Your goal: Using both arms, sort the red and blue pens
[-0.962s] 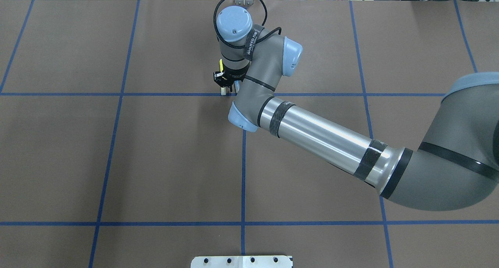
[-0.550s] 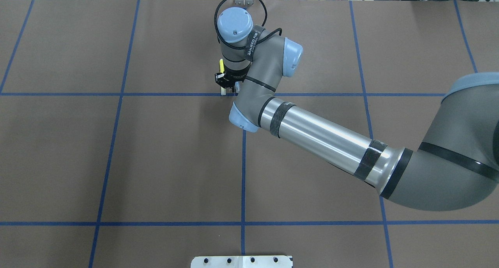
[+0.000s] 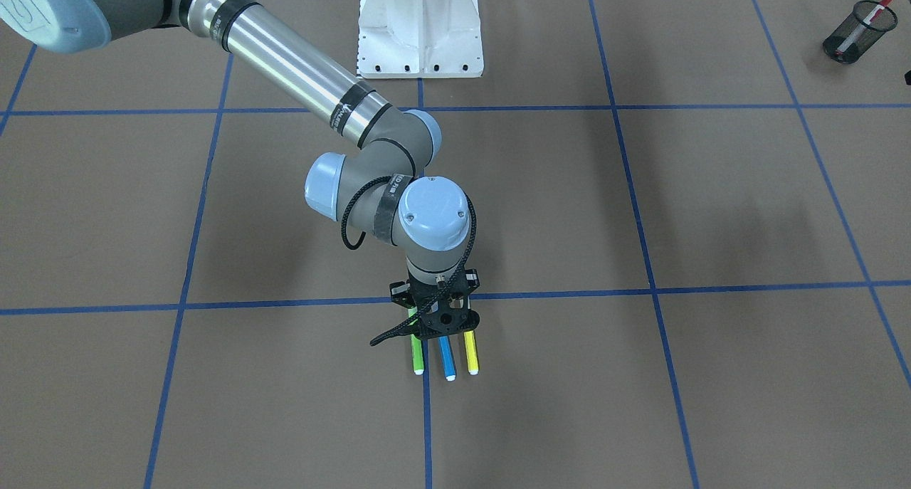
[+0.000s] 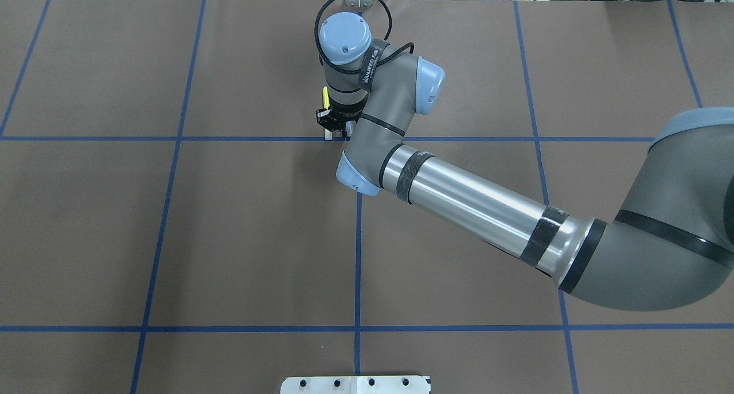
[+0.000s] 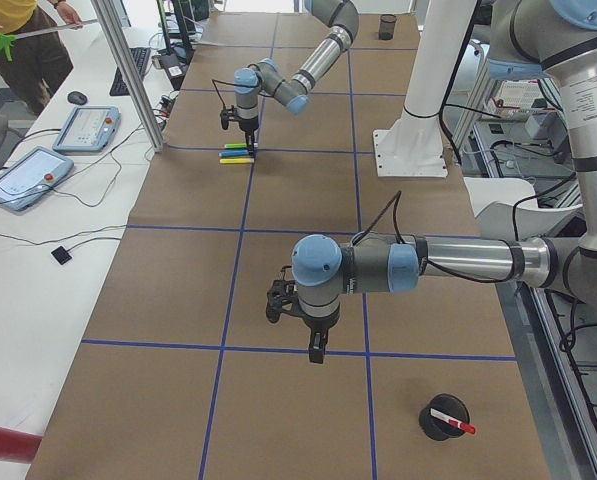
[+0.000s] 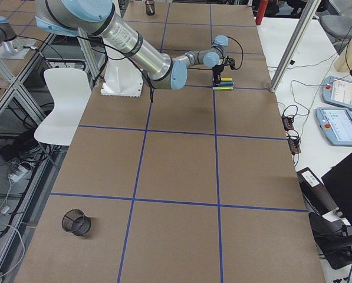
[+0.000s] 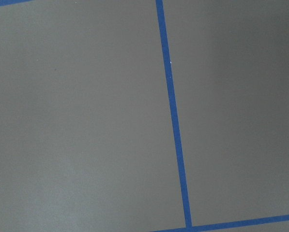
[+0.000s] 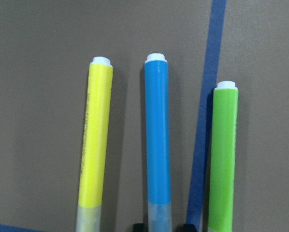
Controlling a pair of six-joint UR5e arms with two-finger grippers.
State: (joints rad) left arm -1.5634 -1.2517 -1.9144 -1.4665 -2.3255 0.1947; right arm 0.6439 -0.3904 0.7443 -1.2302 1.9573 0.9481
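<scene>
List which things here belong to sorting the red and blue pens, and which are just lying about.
Job: blue highlighter, under the right gripper; red marker, in a mesh cup.
Lying about: green highlighter; yellow highlighter; white base.

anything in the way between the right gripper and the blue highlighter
Nothing visible. The right gripper hangs right over the blue highlighter, jaws open and straddling it; the yellow highlighter and green highlighter lie apart at either side.

A brown-papered table [image 4: 229,239] gridded with blue tape [image 4: 358,256]; a white chair [image 6: 66,88] stands alongside (two tablets [image 5: 26,178] lie on the white bench [image 5: 38,300] beside an aluminium post [image 5: 130,75])
</scene>
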